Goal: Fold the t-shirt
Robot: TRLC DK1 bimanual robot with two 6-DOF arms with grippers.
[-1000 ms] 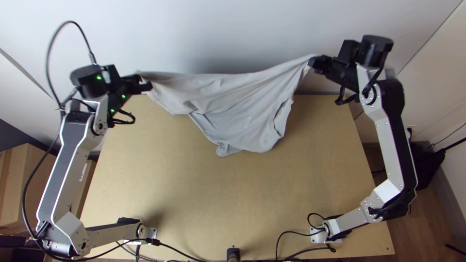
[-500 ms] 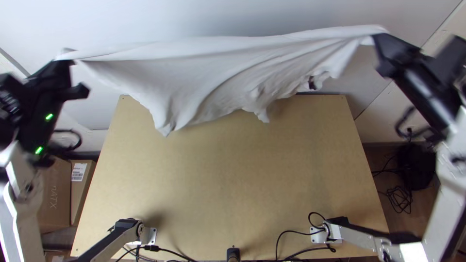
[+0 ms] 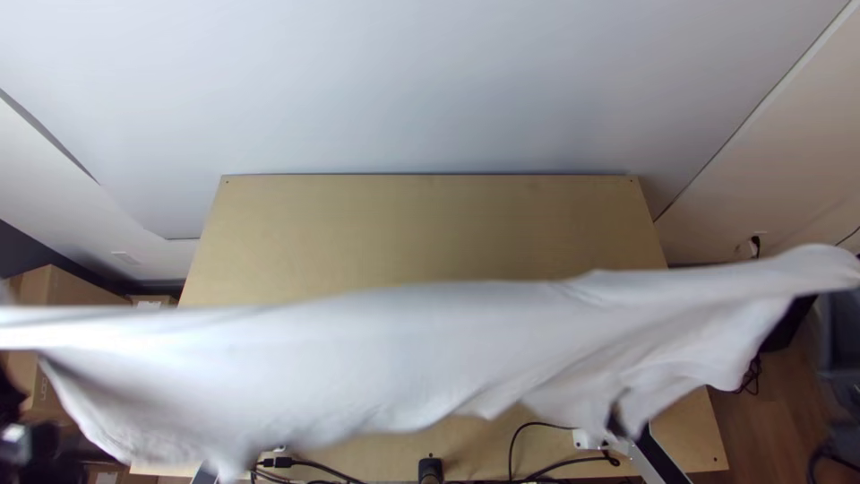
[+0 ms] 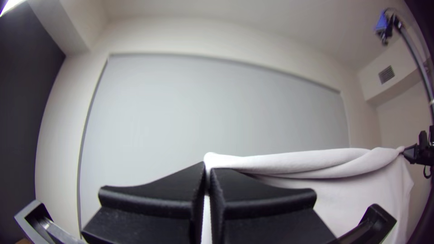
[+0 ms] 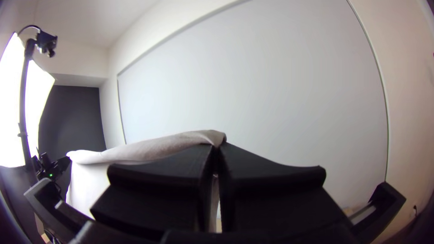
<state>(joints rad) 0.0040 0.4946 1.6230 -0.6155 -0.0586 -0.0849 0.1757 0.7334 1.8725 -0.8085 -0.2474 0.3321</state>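
Top view: the T-shirt [image 3: 358, 358] hangs stretched above the counter [image 3: 403, 224], hiding part of its nearer half; cables [image 3: 587, 460] lie there. Left wrist view: left end effector [image 4: 208, 175] pinching one gathered end. Right wrist view: right end effector [image 5: 216, 152] clamping the other, lit panel [image 5: 12, 108] beyond

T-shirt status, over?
Left gripper: shut on t-shirt. Right gripper: same. T-shirt stretched between them, lifted, unfolded; blocks top view of part of table.

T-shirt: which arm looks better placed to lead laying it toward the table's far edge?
Right, narrowly: the right claw and left claw both pinch the T-shirt, but in the top view its right end appears nearer the far edge of the table. Laying it down probably needs both arms.
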